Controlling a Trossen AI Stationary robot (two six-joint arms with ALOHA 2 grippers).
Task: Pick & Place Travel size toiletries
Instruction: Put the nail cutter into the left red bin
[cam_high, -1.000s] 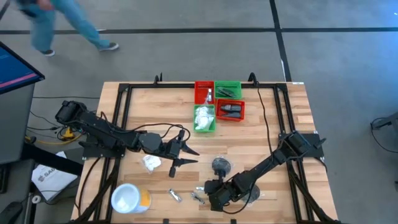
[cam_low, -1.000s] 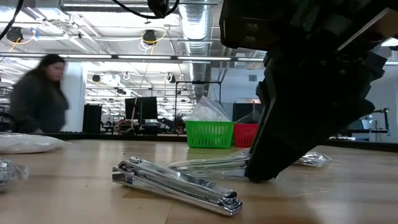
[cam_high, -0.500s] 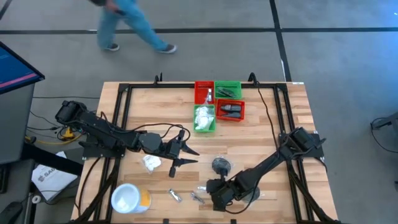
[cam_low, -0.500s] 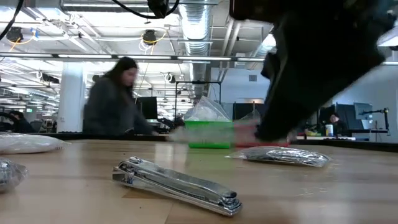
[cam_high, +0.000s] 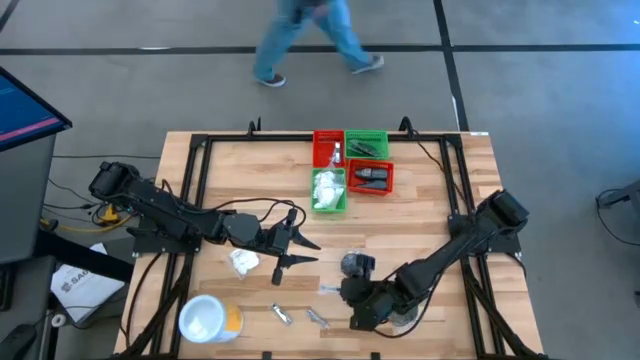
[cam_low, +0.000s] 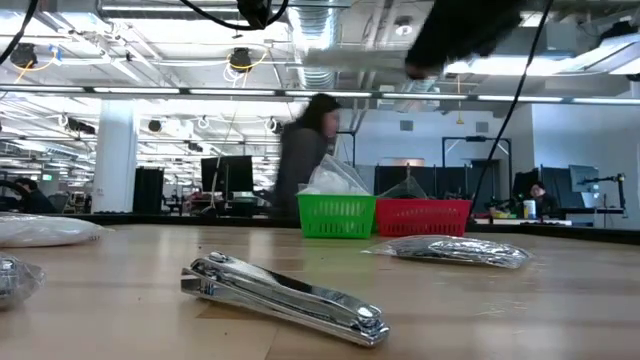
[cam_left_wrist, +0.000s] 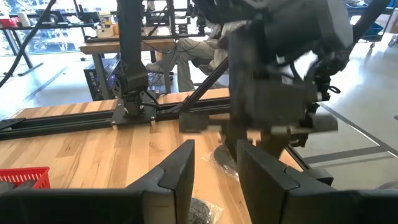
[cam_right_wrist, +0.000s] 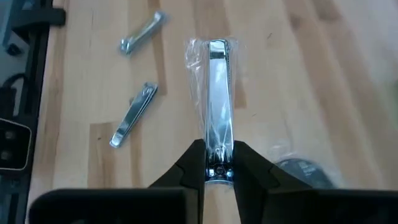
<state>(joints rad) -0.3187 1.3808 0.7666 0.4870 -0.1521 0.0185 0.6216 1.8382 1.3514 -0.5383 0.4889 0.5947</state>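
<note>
On the table (cam_high: 440, 200), the job looks partly done: the four bins (cam_high: 352, 165) at the far side already hold packets and dark items, while a white packet (cam_high: 243, 262), two clippers (cam_high: 318, 318) and a wrapped disc (cam_high: 356, 264) wait in front. My right gripper (cam_right_wrist: 219, 169) pinches a wrapped silver nail clipper (cam_right_wrist: 216, 99), now lifted clear of the wood it touched a second ago; my left gripper (cam_high: 297, 249) hovers half-open, empty, unmoved.
</note>
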